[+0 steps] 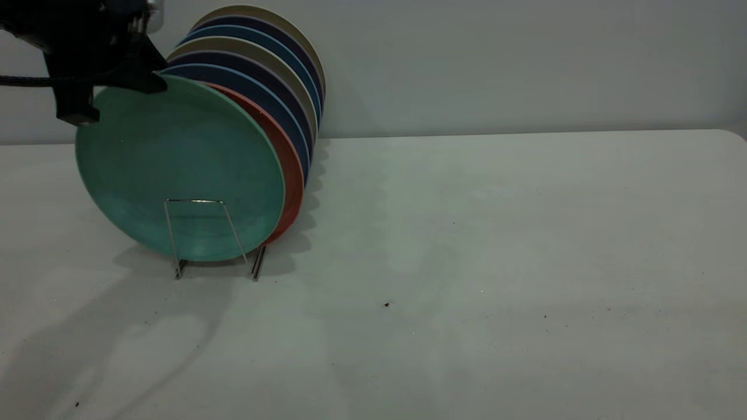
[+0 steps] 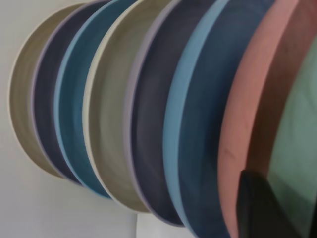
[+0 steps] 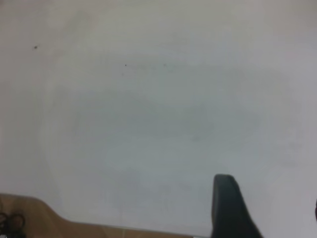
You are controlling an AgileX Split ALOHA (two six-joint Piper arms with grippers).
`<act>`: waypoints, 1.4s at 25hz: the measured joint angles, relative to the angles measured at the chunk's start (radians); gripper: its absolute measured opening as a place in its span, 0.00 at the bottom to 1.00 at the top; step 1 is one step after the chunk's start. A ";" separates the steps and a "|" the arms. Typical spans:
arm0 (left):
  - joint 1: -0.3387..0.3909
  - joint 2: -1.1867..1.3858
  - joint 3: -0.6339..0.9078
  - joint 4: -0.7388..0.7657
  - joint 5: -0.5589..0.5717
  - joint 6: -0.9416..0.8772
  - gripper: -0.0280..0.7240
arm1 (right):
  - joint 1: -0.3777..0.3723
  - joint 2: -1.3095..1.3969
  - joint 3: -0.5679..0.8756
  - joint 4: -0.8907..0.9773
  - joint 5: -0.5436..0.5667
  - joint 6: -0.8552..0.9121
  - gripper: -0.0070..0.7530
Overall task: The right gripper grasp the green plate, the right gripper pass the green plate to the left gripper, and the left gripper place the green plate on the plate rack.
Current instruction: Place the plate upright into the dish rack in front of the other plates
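Observation:
The green plate (image 1: pixel 175 169) stands upright in the front slot of the plate rack (image 1: pixel 192 200), at the table's left. Its lower edge sits behind the rack's front wire loop. My left gripper (image 1: pixel 117 100) is at the plate's upper left rim and partly open. In the left wrist view one black finger (image 2: pixel 257 208) lies between the green plate (image 2: pixel 297 148) and the salmon-pink plate (image 2: pixel 242 148). The right gripper (image 3: pixel 271 198) does not show in the exterior view. In its own wrist view it hangs open over bare white table, holding nothing.
Behind the green plate the rack holds a salmon-pink plate (image 1: pixel 292 169) and several navy, blue and beige plates (image 1: pixel 274 64), packed close. The white table (image 1: pixel 496 262) stretches right of the rack. A wall rises behind it. A brown floor strip (image 3: pixel 29 218) shows past the table edge.

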 joint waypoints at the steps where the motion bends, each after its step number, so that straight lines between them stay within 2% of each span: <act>1: 0.000 0.000 0.000 -0.009 -0.002 0.000 0.41 | 0.000 0.000 0.000 0.000 0.000 0.000 0.57; 5: 0.000 0.000 0.000 -0.021 -0.003 -0.001 0.54 | 0.000 0.000 0.000 0.000 0.000 0.000 0.57; 8: 0.000 0.000 0.000 -0.055 -0.005 0.000 0.58 | 0.000 0.000 0.000 0.000 0.000 0.000 0.57; 12: 0.000 0.000 0.000 -0.099 -0.006 -0.001 0.59 | 0.000 0.000 0.000 0.000 0.000 0.000 0.57; 28: 0.000 0.000 0.050 -0.109 -0.008 -0.050 0.59 | 0.000 0.000 0.000 0.000 0.000 0.000 0.57; 35: 0.000 0.000 0.062 -0.213 -0.032 -0.052 0.64 | 0.000 0.000 0.000 0.000 0.000 0.000 0.57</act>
